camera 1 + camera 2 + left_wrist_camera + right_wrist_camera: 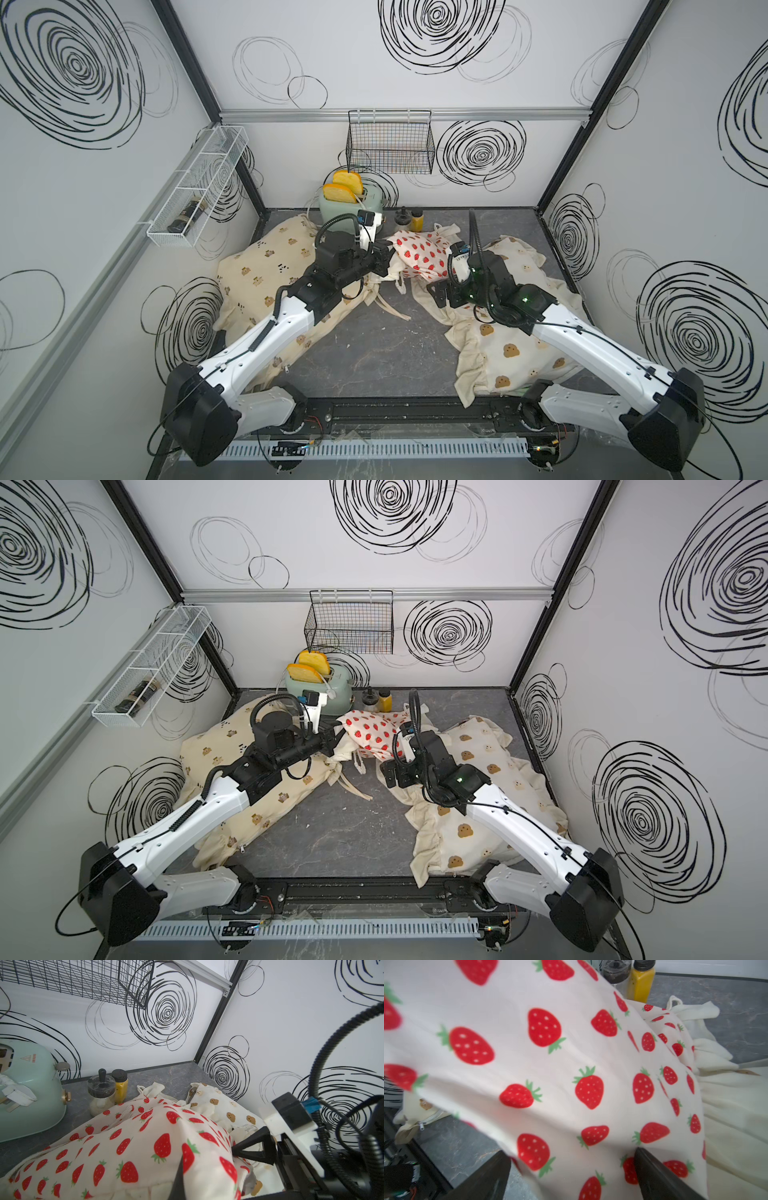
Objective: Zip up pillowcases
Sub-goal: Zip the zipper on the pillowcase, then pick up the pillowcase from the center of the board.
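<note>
Black fingers (pixel 654 1174) of the right gripper (pixel 571 1151) sit closest in the right wrist view. They are spread wide and pinch nothing, and the strawberry pillowcase (pixel 550 1076) hangs over the gap. This pillowcase lies in front of the toaster (pixel 345 210), a little to its right. The left gripper (pixel 387 259) is closed. It seems to pinch the edge of the strawberry pillowcase nearest the toaster and lift it like a tent.

No zip on the strawberry cloth shows in any view. So the open gripper may close on plain cloth or a ruffle, not on the zip pull. Then a pull would just drag the whole pillowcase. The cloth is soft and could slip out of the left pinch, and then the zip line would go slack and jam. Loose tie strings (pixel 395 311) lie in front of the toaster and could catch on a finger. Two small jars (pixel 101 1093) stand just beside the toaster, right next to the strawberry cloth. A hard tug could knock them over.

The bear and panda pillowcase (pixel 257 270) lies to the left of the toaster, under the left arm. The brown bear pillowcase (pixel 507 353) lies far to the right of the toaster, under the right arm, so that arm could drag it.
</note>
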